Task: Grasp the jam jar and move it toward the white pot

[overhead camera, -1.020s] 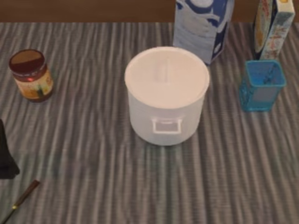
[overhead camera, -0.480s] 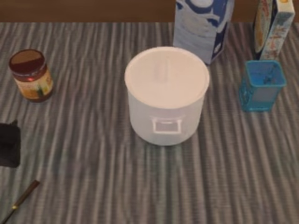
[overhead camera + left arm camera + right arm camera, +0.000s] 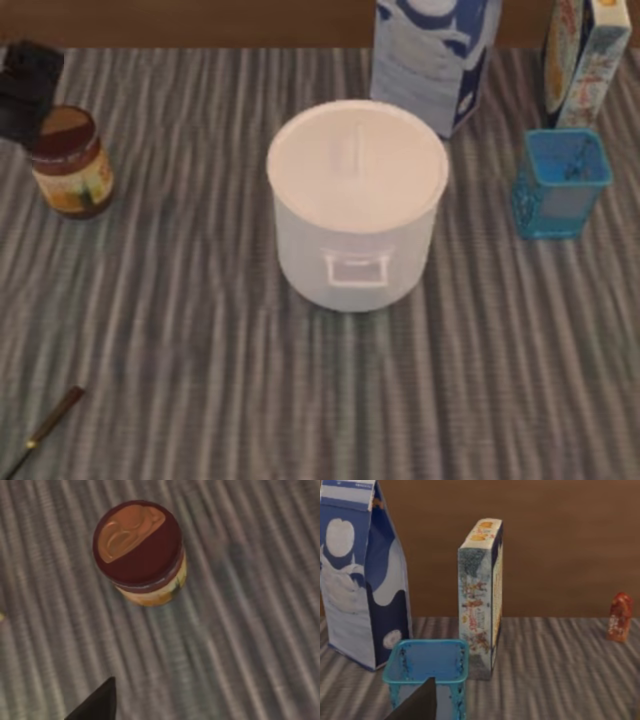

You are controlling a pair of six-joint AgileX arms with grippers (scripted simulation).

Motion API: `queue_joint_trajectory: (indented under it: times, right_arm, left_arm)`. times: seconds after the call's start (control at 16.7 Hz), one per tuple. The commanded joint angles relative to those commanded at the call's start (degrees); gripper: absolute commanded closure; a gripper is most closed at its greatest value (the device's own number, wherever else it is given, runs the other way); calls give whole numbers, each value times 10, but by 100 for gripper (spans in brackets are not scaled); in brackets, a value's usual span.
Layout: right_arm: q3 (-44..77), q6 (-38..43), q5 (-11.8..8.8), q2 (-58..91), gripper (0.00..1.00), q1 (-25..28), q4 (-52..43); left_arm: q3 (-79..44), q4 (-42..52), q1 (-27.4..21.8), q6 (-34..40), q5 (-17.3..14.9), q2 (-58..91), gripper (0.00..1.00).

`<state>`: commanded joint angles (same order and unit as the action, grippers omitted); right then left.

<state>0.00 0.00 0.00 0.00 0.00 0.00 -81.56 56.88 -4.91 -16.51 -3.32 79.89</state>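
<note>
The jam jar (image 3: 68, 163) stands upright at the table's far left, with a dark brown lid and a yellow-orange label. My left gripper (image 3: 30, 88) hovers above it, just off the lid's far-left edge, open and holding nothing. In the left wrist view the jar (image 3: 140, 550) is seen from above, apart from one dark fingertip (image 3: 102, 702). The white pot (image 3: 356, 205), lidded and with a rectangular side handle, sits mid-table, well to the jar's right. My right arm is outside the top view; a single dark fingertip (image 3: 422, 702) shows in its wrist view.
A blue-and-white carton (image 3: 432, 55) stands behind the pot. A blue square basket (image 3: 560, 182) and a printed box (image 3: 585, 60) are at the right. A thin brown stick (image 3: 45, 430) lies at the front left. A small orange figure (image 3: 620, 616) stands farther off.
My left gripper has travelled from the left edge in front of the jar to a spot above the jar's far-left side. The jar and pot have not moved.
</note>
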Motion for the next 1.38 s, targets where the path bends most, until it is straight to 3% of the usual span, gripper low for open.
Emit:
queue_joint_trajectory:
  times: [0.36, 0.66, 0.96, 1.38]
  right_arm:
    - [0, 0, 0, 0, 0, 0, 0]
    - [0, 0, 0, 0, 0, 0, 0]
    - [0, 0, 0, 0, 0, 0, 0]
    - [0, 0, 0, 0, 0, 0, 0]
  left_arm:
    - [-371, 168, 16, -61, 12, 359, 0]
    - [-577, 277, 34, -95, 24, 590, 0]
    - [-658, 326, 43, -108, 29, 680, 0]
    - [-647, 316, 41, -107, 29, 678, 0]
